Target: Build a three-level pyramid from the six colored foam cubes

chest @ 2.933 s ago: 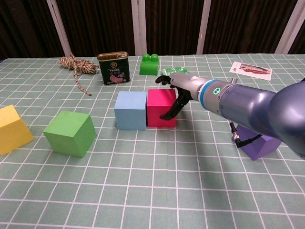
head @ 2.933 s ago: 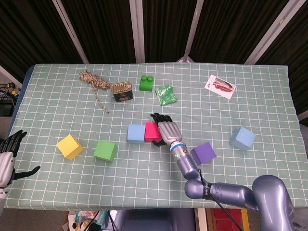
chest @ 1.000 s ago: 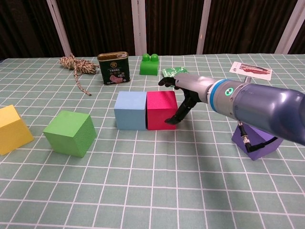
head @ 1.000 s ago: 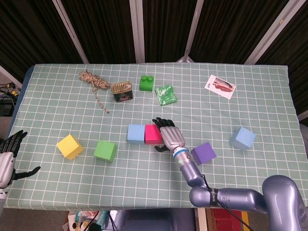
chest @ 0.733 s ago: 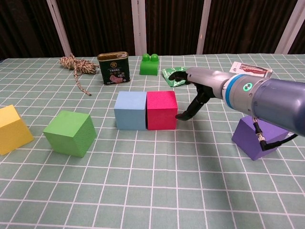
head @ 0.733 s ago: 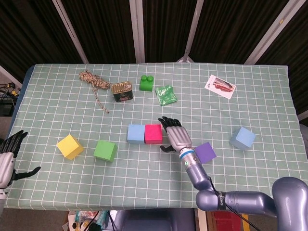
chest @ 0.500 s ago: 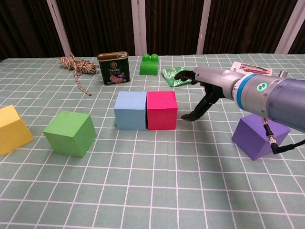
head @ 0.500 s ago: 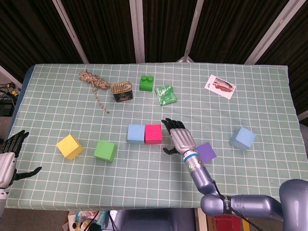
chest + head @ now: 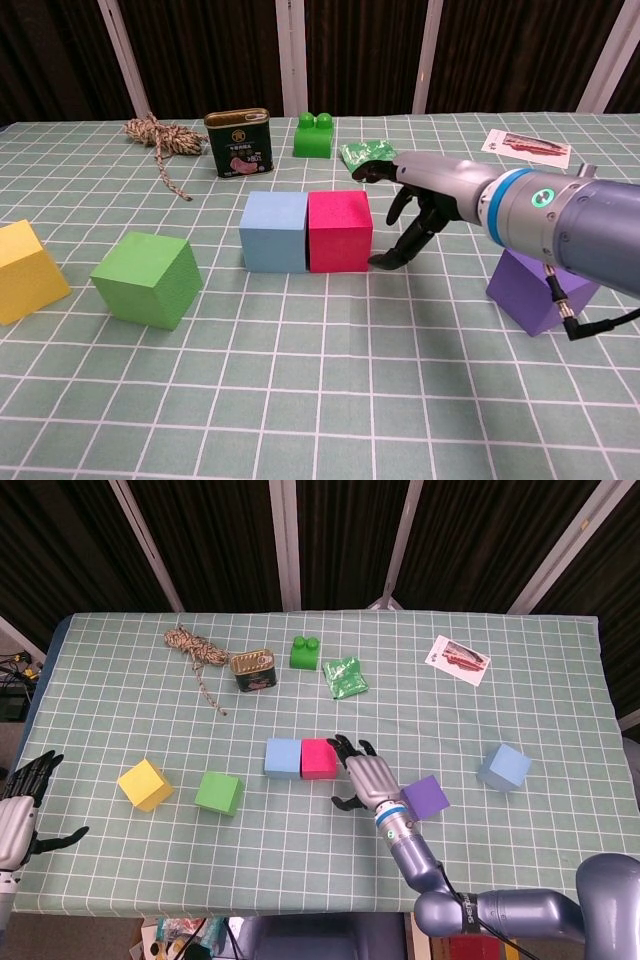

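A pink cube (image 9: 318,758) and a light blue cube (image 9: 283,757) stand flush side by side mid-table, also seen in the chest view as the pink cube (image 9: 340,231) and the blue one (image 9: 275,231). My right hand (image 9: 368,777) (image 9: 415,205) hovers just right of the pink cube, fingers spread, holding nothing. A purple cube (image 9: 425,797) (image 9: 540,290) lies to its right, and a second light blue cube (image 9: 503,767) farther right. The green cube (image 9: 219,793) (image 9: 147,279) and yellow cube (image 9: 145,784) (image 9: 25,270) sit at the left. My left hand (image 9: 20,805) hangs open off the table's left edge.
Along the back lie a coil of rope (image 9: 195,650), a tin can (image 9: 254,670), a green toy brick (image 9: 305,653), a green packet (image 9: 345,676) and a picture card (image 9: 458,659). The checked cloth table (image 9: 300,860) shows bare squares in front of the cubes.
My right hand came off the pink cube's right side, drew away to the right, then eased back close beside it. The pink cube has shifted slightly toward the front. The left hand stays put.
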Available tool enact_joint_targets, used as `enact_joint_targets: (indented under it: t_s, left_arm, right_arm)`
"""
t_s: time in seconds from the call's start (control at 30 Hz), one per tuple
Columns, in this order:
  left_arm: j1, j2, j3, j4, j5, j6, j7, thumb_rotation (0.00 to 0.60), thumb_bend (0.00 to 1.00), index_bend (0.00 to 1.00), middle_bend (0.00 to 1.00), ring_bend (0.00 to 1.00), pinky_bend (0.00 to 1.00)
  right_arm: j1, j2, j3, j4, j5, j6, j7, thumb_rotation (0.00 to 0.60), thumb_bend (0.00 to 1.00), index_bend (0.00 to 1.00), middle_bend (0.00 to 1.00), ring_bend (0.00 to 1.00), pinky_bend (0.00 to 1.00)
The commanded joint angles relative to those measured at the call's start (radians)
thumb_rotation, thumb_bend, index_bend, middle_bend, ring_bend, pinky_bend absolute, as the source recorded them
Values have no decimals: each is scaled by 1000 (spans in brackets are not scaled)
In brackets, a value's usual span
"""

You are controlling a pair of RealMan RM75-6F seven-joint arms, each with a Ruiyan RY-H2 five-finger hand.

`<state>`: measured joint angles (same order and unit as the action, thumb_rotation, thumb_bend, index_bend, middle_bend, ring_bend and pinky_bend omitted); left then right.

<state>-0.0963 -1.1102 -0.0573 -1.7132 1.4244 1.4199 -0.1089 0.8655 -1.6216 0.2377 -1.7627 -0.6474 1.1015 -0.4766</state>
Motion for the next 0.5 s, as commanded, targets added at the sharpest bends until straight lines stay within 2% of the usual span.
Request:
enact_joint_targets:
  t_s: [0.03, 0.5]
  left_arm:
    - [0, 0, 0, 0, -1, 0, -1, 600, 168, 0, 1, 0, 0]
    - [1, 5, 0, -1, -2, 0, -11, 600, 168, 0, 1, 0, 0]
  right_arm:
    - [5, -11, 2, -3, -6, 1, -3, 600, 291, 0, 0, 279, 0]
    - [31, -55, 14, 15, 9, -1, -33, 600, 291, 0, 0, 279, 0]
